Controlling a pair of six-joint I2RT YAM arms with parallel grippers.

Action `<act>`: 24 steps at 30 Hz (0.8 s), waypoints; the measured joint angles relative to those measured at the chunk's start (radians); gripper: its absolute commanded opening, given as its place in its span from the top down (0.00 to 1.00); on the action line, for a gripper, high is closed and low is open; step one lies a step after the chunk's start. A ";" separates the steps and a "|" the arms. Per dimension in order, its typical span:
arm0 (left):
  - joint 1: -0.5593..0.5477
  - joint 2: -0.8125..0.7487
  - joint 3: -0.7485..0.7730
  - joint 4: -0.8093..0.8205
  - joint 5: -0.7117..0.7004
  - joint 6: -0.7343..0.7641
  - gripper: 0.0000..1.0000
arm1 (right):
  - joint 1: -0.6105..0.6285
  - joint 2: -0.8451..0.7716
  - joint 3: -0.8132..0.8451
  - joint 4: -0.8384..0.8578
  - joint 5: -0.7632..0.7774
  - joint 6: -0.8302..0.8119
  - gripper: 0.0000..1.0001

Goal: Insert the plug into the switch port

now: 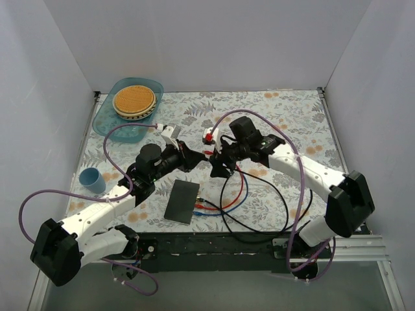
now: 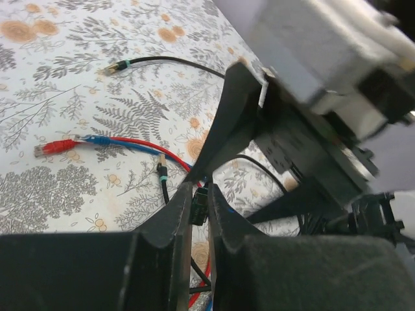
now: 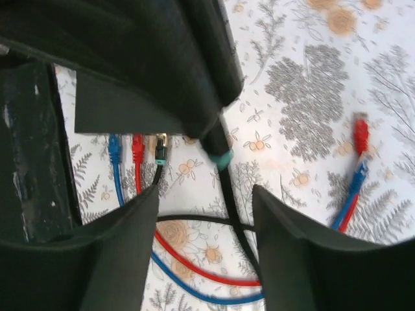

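Switch [image 1: 181, 202] first, nearest the 2 arm bases, just beyond the black base plate [image 1: 214, 246]. Lies flat on the cloth [image 1: 285, 110]: matte black, rectangular, plain on top, one long side turned to the right. Along that side, in the right wrist view, 3 heads in a row: a blue connector [image 3: 115, 146], a red connector [image 3: 137, 146] and a black connector [image 3: 160, 151] with a teal band. Cannot tell whether seated. From there, a red cable [image 3: 209, 273] and a blue cable [image 3: 209, 295] looping over the table.

Further out, above the cloth, both grippers close together. Left gripper [image 2: 199, 196] clamped tight on the plug [image 2: 199, 208], a small dark piece pinched between the fingertips, with a teal boot [image 3: 222, 159] and a black cable [image 3: 233, 214] trailing below. Right gripper [image 3: 205, 189] with fingers spread apart, that black cable running down between them. Plug held off the table, apart from the switch, beyond its far short end.

Off to the left, a blue cup [image 1: 93, 180], upright. Cloth white, printed with grey ferns and orange blossoms. At the far left corner, a teal tray [image 1: 107, 123] with a round woven plate [image 1: 134, 100] in it. Plain white walls [image 1: 214, 39] on 3 sides.
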State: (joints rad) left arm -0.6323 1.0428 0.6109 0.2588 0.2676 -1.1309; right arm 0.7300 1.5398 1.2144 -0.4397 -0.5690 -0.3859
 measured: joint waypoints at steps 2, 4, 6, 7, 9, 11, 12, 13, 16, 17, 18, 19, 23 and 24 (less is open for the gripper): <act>0.001 -0.002 0.018 -0.026 -0.035 -0.036 1.00 | 0.010 -0.077 -0.060 0.050 0.070 0.040 0.19; 0.002 -0.009 0.032 -0.057 -0.076 -0.091 1.00 | 0.021 -0.183 -0.130 0.114 0.140 0.069 0.17; 0.002 -0.027 0.035 -0.088 -0.119 -0.153 1.00 | 0.034 -0.285 -0.188 0.185 0.203 0.097 0.16; 0.002 -0.038 0.035 -0.104 -0.135 -0.183 1.00 | 0.040 -0.331 -0.216 0.230 0.232 0.106 0.16; 0.002 -0.056 0.035 -0.131 -0.164 -0.243 1.00 | 0.052 -0.408 -0.267 0.309 0.283 0.128 0.16; 0.002 -0.068 0.035 -0.156 -0.185 -0.297 1.00 | 0.067 -0.451 -0.304 0.375 0.325 0.146 0.18; 0.002 -0.071 0.037 -0.172 -0.196 -0.322 1.00 | 0.074 -0.458 -0.317 0.404 0.346 0.150 0.18; 0.002 -0.071 0.040 -0.189 -0.208 -0.351 1.00 | 0.083 -0.459 -0.330 0.434 0.365 0.155 0.19; 0.002 -0.071 0.045 -0.237 -0.239 -0.423 1.00 | 0.110 -0.450 -0.365 0.494 0.414 0.170 0.20; 0.002 -0.071 0.045 -0.246 -0.244 -0.439 1.00 | 0.117 -0.444 -0.372 0.507 0.425 0.172 0.21; 0.002 -0.071 0.045 -0.258 -0.248 -0.457 1.00 | 0.122 -0.435 -0.376 0.519 0.433 0.174 0.21; 0.002 -0.071 0.045 -0.267 -0.250 -0.472 1.00 | 0.127 -0.423 -0.376 0.528 0.438 0.174 0.23; 0.002 -0.070 0.050 -0.283 -0.248 -0.504 1.00 | 0.132 -0.372 -0.376 0.570 0.443 0.174 0.28; 0.002 -0.069 0.052 -0.283 -0.246 -0.508 1.00 | 0.132 -0.363 -0.376 0.573 0.443 0.174 0.29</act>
State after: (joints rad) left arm -0.6304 0.9737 0.6628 -0.0246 0.0219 -1.6386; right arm 0.8616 1.1770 0.8387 0.1337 -0.1265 -0.2123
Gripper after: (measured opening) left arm 0.087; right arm 0.745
